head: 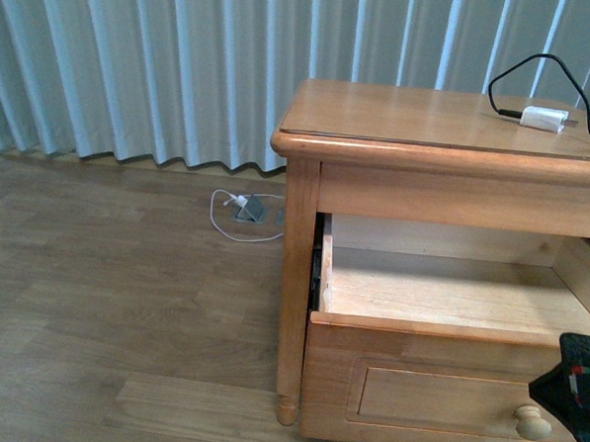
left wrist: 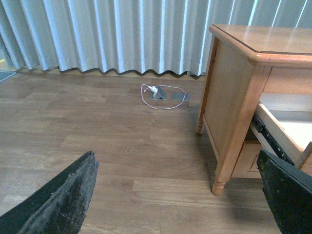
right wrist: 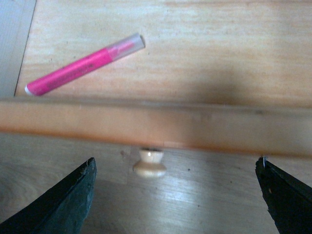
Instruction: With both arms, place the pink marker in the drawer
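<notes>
The upper drawer (head: 440, 288) of the wooden nightstand (head: 297, 281) stands pulled out, and its light wooden inside is visible. In the right wrist view the pink marker (right wrist: 83, 66) lies flat on the bottom of the drawer. It lies at a slant, its white end is close to the front panel and to one side wall, and its clear cap end points deeper into the drawer. Nothing touches the marker. The right claw (right wrist: 174, 162) is above the front edge of the drawer. Its two jaws are wide apart with nothing between them, and the round pale knob (right wrist: 150, 163) shows below, between the two fingers (right wrist: 58, 204). In the front view only a black part of this arm (head: 578, 389) is seen, just beside the knob. The left claw (left wrist: 175, 155) is also spread wide and empty. It hangs over the wooden floor (left wrist: 97, 131), to the side of the nightstand and well apart from the drawer. On the top surface (head: 400, 113) rests a small white charger (head: 544, 119) with a black cable (head: 526, 70). On the floor near the curtain (head: 135, 54) lies a thin white cable (head: 221, 217).
</notes>
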